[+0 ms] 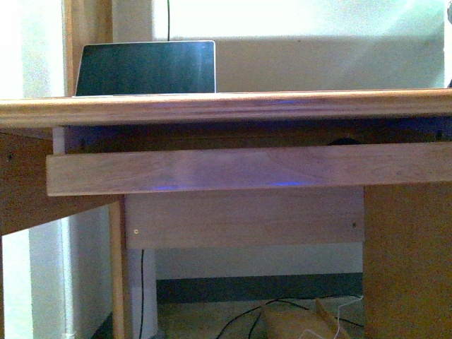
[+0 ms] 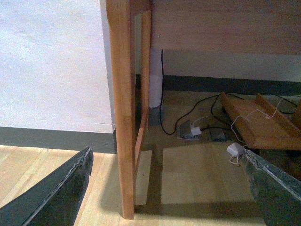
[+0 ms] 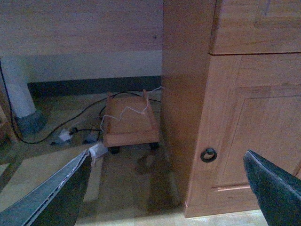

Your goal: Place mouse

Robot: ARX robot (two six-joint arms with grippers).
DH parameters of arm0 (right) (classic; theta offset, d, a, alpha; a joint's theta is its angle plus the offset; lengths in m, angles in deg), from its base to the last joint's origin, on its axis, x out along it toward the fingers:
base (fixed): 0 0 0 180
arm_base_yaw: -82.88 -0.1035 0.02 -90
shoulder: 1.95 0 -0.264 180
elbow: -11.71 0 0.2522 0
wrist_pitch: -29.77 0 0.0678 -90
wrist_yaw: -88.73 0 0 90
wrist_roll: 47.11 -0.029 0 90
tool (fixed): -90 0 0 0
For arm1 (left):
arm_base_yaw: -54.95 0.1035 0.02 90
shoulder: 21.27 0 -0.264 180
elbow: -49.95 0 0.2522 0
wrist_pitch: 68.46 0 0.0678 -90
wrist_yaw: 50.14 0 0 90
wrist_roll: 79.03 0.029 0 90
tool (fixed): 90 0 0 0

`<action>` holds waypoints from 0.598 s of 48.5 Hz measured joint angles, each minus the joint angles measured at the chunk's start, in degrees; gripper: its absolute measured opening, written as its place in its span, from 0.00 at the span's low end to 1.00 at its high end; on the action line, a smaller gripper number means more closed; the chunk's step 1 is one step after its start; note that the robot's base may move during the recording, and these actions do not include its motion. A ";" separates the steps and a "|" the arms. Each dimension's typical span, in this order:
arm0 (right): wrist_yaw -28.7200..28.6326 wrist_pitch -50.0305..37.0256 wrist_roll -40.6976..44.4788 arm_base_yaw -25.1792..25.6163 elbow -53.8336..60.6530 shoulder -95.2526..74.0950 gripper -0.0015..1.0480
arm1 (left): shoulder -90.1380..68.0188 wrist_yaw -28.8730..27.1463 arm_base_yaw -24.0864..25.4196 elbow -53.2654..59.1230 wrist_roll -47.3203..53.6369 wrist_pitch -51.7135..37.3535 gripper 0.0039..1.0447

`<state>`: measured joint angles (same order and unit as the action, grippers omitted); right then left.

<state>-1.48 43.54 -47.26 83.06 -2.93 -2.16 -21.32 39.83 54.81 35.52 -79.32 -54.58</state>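
Only the top of the small dark grey oval mouse is showing, behind the pull-out tray's front edge, so the reach is likely just starting: dark left fingers and right fingers are hanging wide, empty, below the pale wooden worktop, needing lifting.

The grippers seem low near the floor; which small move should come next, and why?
Probably lift both up toward the desk top: the left gripper and right gripper hang open and empty above the floor, and the mouse just shows on the pull-out tray.
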 joint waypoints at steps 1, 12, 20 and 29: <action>0.04 0.00 0.00 0.00 0.00 0.00 0.93 | -0.02 0.02 0.00 0.00 0.00 0.00 0.93; 0.02 0.00 0.00 0.00 0.00 0.00 0.93 | 0.00 0.02 0.00 0.00 0.00 0.00 0.93; 0.04 0.02 -0.02 0.00 0.00 0.00 0.93 | 0.00 0.02 0.00 0.00 0.00 0.00 0.93; 0.02 0.02 0.00 0.00 0.00 0.00 0.93 | 0.00 0.02 0.00 0.00 0.02 0.00 0.93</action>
<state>-1.46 43.56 -47.26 83.06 -2.93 -2.16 -21.32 39.85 54.81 35.52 -79.30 -54.58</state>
